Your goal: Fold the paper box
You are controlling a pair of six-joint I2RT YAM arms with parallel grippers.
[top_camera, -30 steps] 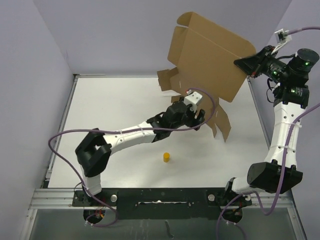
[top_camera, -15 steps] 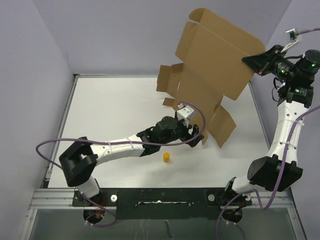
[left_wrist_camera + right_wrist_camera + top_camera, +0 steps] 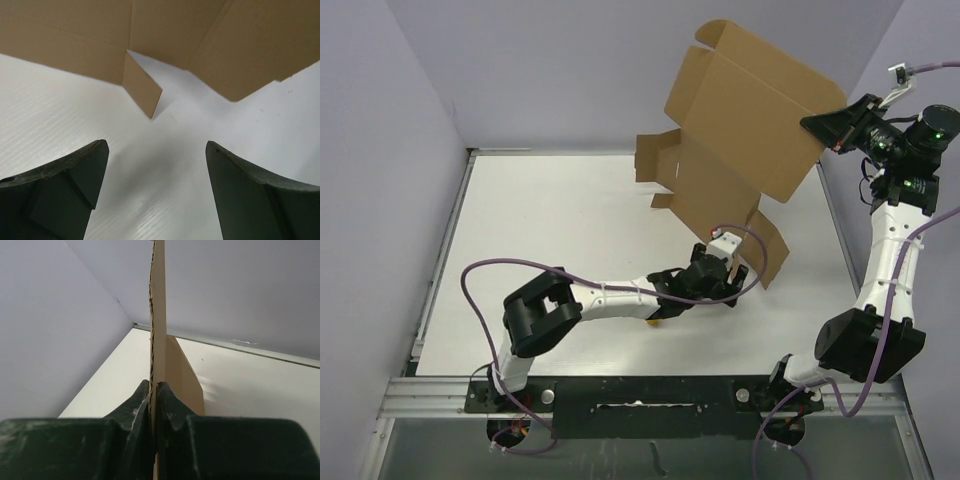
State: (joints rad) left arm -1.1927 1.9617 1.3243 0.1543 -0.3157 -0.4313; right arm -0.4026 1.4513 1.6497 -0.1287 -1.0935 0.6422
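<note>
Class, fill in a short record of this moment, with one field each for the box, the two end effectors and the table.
paper box: unfolded brown cardboard sheet with flaps, held up tilted over the table's far right part
right end effector: shut on the paper box's right edge, carrying it
left end effector: open, empty, low over the table, facing the box's lower flaps without touching them
table: white, flat
</note>
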